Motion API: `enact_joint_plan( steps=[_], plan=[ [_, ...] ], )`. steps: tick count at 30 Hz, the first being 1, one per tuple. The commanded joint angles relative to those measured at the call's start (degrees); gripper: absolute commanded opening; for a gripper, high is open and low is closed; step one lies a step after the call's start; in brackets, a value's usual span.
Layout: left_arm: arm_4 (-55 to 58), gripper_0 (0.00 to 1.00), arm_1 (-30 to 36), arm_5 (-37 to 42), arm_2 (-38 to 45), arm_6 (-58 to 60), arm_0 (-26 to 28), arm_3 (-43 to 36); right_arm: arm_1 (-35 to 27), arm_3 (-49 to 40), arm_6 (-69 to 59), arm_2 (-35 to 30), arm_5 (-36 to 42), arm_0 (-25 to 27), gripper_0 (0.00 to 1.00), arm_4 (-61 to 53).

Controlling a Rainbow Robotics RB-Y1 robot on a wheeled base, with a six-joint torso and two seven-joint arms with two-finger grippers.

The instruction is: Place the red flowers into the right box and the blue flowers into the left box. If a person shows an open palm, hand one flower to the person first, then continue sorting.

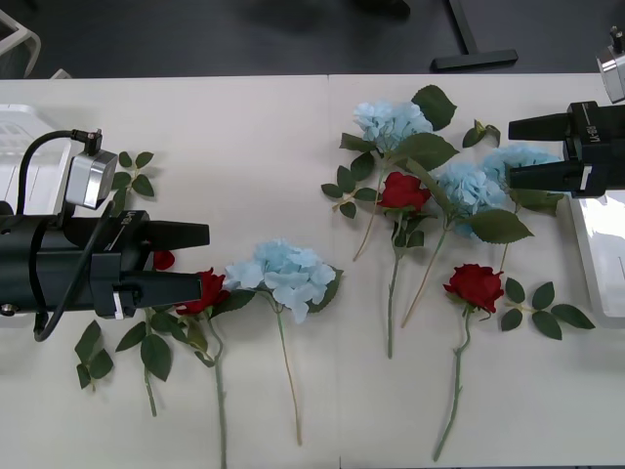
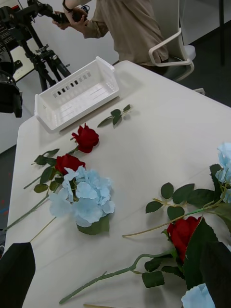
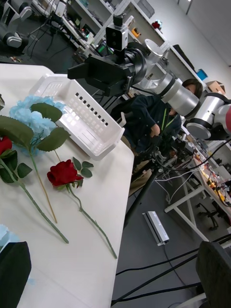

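Front view first: the left gripper (image 1: 203,262), black two-finger type, hangs well above the pale table (image 1: 273,127) at about 9 o'clock, fingers spread wide with nothing between them. Its lower finger shows right over a deep red artificial rose (image 1: 205,290) whose thin green stem runs toward 6 o'clock. Just beside that, toward 3 o'clock, lies a fluffy pale sky-blue hydrangea head (image 1: 283,274). The right gripper (image 1: 518,151) is at 3 o'clock, also spread wide and empty, hovering over another blue hydrangea (image 1: 522,161). Between there and centre are two more blue heads (image 1: 389,121) (image 1: 467,188) and a red rose (image 1: 402,191); a further red rose (image 1: 476,285) lies toward 5 o'clock. The shallow white plastic tray on the right (image 1: 594,256) peeks in at the 3 o'clock edge, the white slotted tray on the left (image 1: 21,127) at 10 o'clock.

Right wrist view: across the table you get the left tray (image 2: 77,94), two red roses (image 2: 86,137) (image 2: 67,162) near it, and the blue hydrangea (image 2: 84,197) touching the nearer rose. Another red rose (image 2: 185,233) lies close to the camera.

Left wrist view: the right tray (image 3: 79,113) sits at the table's far edge with the right gripper (image 3: 79,72) open above it. A red rose (image 3: 61,172) lies alone near the table edge, a blue hydrangea (image 3: 29,115) beside the tray.
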Motion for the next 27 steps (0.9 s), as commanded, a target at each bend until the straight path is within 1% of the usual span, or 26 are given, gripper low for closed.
enact_joint_plan(
  steps=[1, 4, 9, 12, 15, 16, 18, 19, 21, 25, 27],
  plan=[
    [0.8, 1.00, -0.6, 0.7, 1.6, -3.7, -1.8, -0.3, -3.4, 0.2, -0.4, 1.6, -0.2, 4.3, 1.00, 0.4],
    [0.8, 1.00, -0.6, 0.7, 1.6, -3.7, -1.8, -0.3, -4.8, 0.3, -0.4, 0.2, -1.3, 5.3, 1.00, 0.6],
    [0.8, 1.00, -0.6, 0.7, 1.6, -3.7, -1.8, -0.3, -5.9, 0.2, -0.4, -0.7, -0.7, 5.3, 1.00, 1.5],
    [0.8, 1.00, -0.6, 0.7, 1.6, -3.7, -1.8, -0.3, -5.9, 0.2, -0.4, -0.9, -0.6, 5.3, 1.00, 4.5],
    [0.8, 1.00, -0.6, 0.7, 1.6, -3.7, -1.8, -0.3, -5.3, 0.2, -0.4, -0.9, -0.8, 5.3, 1.00, 9.9],
    [1.2, 1.00, -2.1, 0.7, 0.7, -3.7, 0.2, 0.7, -5.0, 0.2, -0.4, -0.9, -0.9, 5.3, 1.00, 11.8],
    [2.8, 1.00, -1.5, 0.7, 1.4, -3.7, 0.1, 0.6, -4.3, 0.2, -12.2, -0.8, -1.3, 5.3, 1.00, 16.1],
    [4.5, 1.00, -0.9, 0.8, 1.7, -3.7, 0.1, 0.6, -4.0, 0.2, -15.0, -0.8, -1.4, 5.2, 1.00, 17.5],
    [9.8, 1.00, 1.1, 0.4, 1.7, -3.7, 0.7, 0.6, -2.9, 0.0, -24.9, -0.8, -1.3, 4.6, 1.00, 23.8],
    [11.0, 1.00, 4.9, -0.5, 2.8, -3.7, 0.6, 1.4, -1.0, 0.0, -34.8, -0.8, -1.5, 4.3, 1.00, 32.2],
    [8.3, 1.00, 5.6, -0.5, 4.1, -3.7, 0.6, 1.6, 0.0, 0.0, -39.3, -0.9, -1.9, 4.1, 1.00, 36.9]
  ],
)
